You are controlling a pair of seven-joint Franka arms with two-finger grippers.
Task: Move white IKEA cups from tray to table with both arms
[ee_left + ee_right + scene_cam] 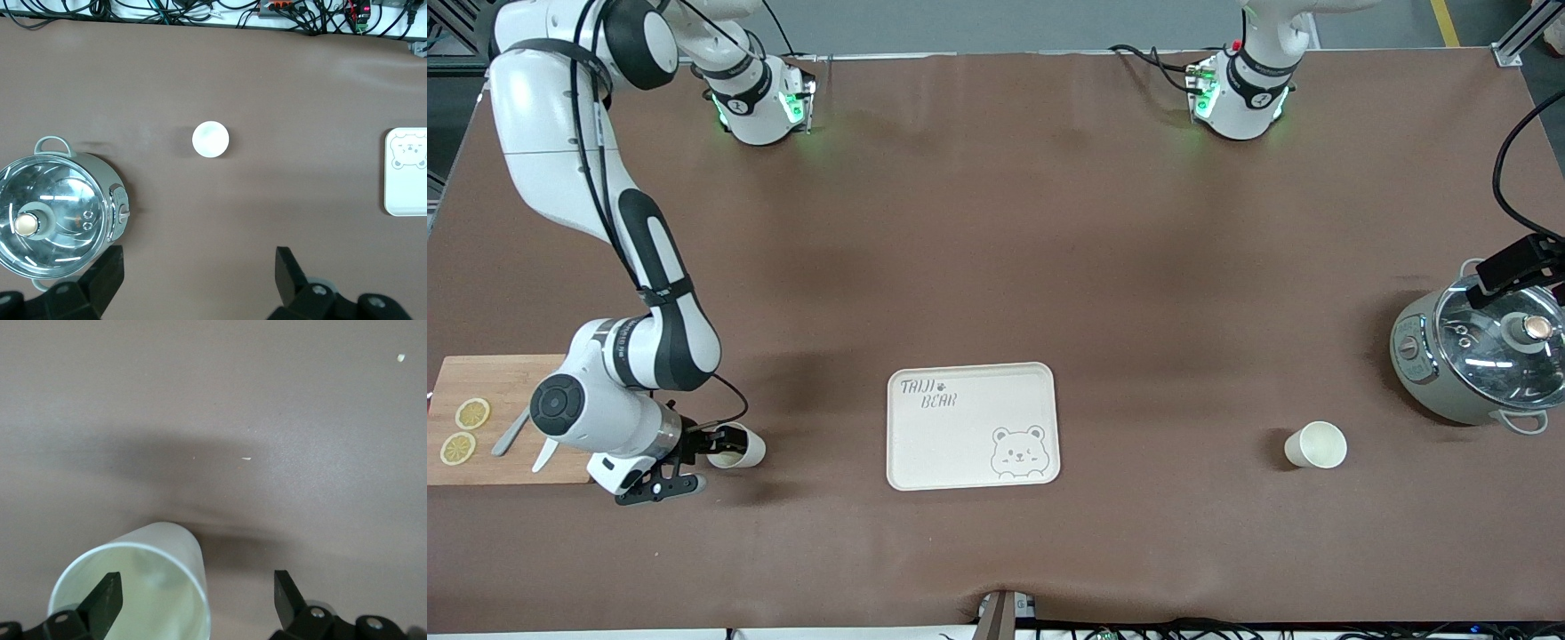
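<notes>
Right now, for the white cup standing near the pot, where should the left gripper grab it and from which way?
Judging by its pose, grip the white cup at its rim wall, coming straight down. It stands upright, mouth open, handleless, apart from the pot and the bear tray. The left gripper is open above it. One finger could go inside, one outside.

Evenly and softly lit from overhead. Diffuse shadows on the brown table cover (pixel 1049 222) beside the tray (pixel 925 444), darker beneath the right arm. Bright streaks of glare on the pot lid (pixel 1494 347). Green glow around both arm bases. Sharp throughout, except slight blur on the close cup (pixel 167 587).
</notes>
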